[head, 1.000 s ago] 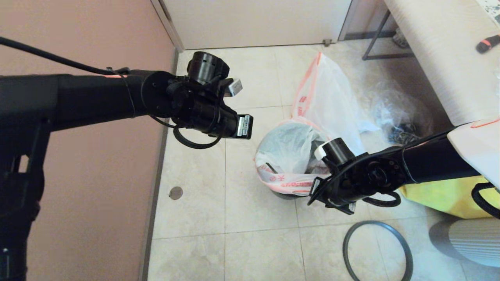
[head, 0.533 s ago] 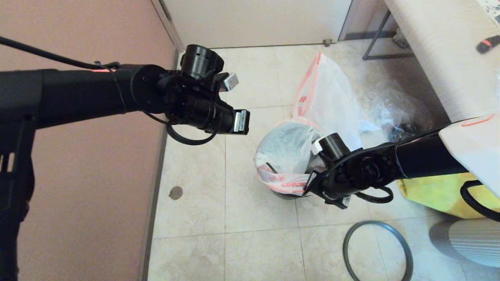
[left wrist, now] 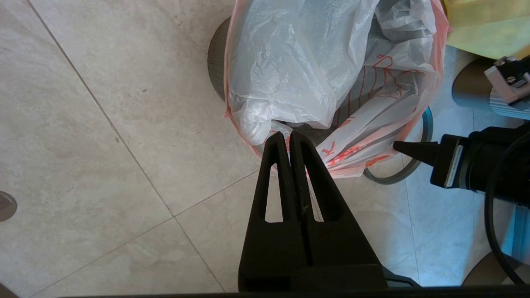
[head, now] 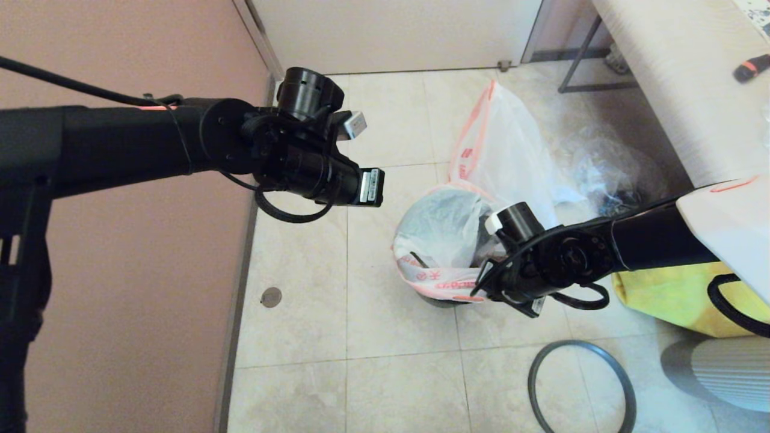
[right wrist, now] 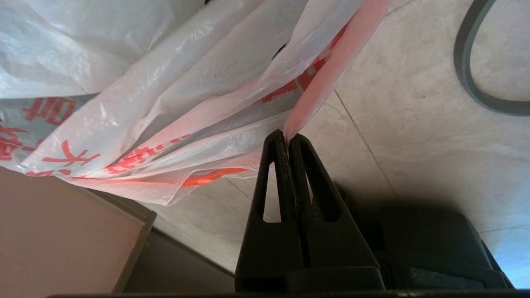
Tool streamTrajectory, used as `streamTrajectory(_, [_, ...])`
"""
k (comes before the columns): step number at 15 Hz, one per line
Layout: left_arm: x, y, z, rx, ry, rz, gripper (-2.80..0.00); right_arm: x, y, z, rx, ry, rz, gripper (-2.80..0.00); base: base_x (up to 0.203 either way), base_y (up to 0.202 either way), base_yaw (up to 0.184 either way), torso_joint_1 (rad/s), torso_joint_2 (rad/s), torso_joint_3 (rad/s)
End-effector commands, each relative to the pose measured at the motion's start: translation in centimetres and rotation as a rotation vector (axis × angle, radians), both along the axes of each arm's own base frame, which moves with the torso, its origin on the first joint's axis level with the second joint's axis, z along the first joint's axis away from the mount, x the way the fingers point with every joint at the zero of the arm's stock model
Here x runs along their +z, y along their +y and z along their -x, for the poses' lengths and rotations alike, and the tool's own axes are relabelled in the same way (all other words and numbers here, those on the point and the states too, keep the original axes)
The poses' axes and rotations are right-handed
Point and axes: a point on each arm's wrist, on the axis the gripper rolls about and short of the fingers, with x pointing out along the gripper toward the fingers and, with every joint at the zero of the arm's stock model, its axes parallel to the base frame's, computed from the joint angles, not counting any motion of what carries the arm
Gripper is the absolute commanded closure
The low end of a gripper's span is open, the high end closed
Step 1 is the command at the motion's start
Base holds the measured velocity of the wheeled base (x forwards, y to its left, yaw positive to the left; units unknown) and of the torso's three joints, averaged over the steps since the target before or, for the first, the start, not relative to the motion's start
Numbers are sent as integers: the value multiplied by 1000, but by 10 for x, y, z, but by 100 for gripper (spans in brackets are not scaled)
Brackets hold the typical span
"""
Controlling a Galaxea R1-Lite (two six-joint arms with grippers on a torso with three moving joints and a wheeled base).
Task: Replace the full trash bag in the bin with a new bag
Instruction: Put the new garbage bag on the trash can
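Note:
The new bag (head: 442, 231), thin white plastic with red print and a pink edge band, lines the black bin (left wrist: 215, 66) on the floor. My right gripper (right wrist: 286, 138) is at the bin's near right side, shut on the pink edge band (right wrist: 327, 70), which runs taut up from the fingertips. My left gripper (left wrist: 287, 134) hovers above the floor on the bin's left side, shut and holding nothing. The full trash bag (head: 511, 150) stands behind the bin, white with a red-orange band.
The dark grey rim ring (head: 530, 385) lies on the tiles near the right front. A yellow tote (head: 674, 294) stands right of the bin, and a clear bag with dark items (head: 607, 174) lies behind it. A pink wall runs along the left.
My right gripper has closed on the new bag's edge band after shifting slightly toward the bin. The left arm stayed almost in place, still shut.

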Motion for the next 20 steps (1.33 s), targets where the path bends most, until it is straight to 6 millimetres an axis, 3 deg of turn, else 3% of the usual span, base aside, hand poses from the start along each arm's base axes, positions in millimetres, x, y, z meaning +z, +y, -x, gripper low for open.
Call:
streamTrajectory(1, [-1, 0, 0, 0, 2, -1, 0, -2, 1, 0, -3, 7, 1, 0, 0, 0, 0, 0, 0, 0])
streamTrajectory(7, [-1, 0, 0, 0, 2, -1, 0, -14, 7, 4, 16, 61, 26, 0, 0, 0, 0, 0, 0, 0])
streamTrajectory(12, [-2, -1, -1, 0, 5, -2, 0, -45, 10, -9, 7, 104, 46, 0, 0, 0, 0, 0, 0, 0])
streamTrajectory(17, [-3, -2, -1, -2, 6, -2, 0, -56, 10, -25, -13, 95, 46, 0, 0, 0, 0, 0, 0, 0])
streamTrajectory(20, [-1, -1, 0, -3, 5, -2, 0, -60, 10, -25, -16, 108, 62, 0, 0, 0, 0, 0, 0, 0])
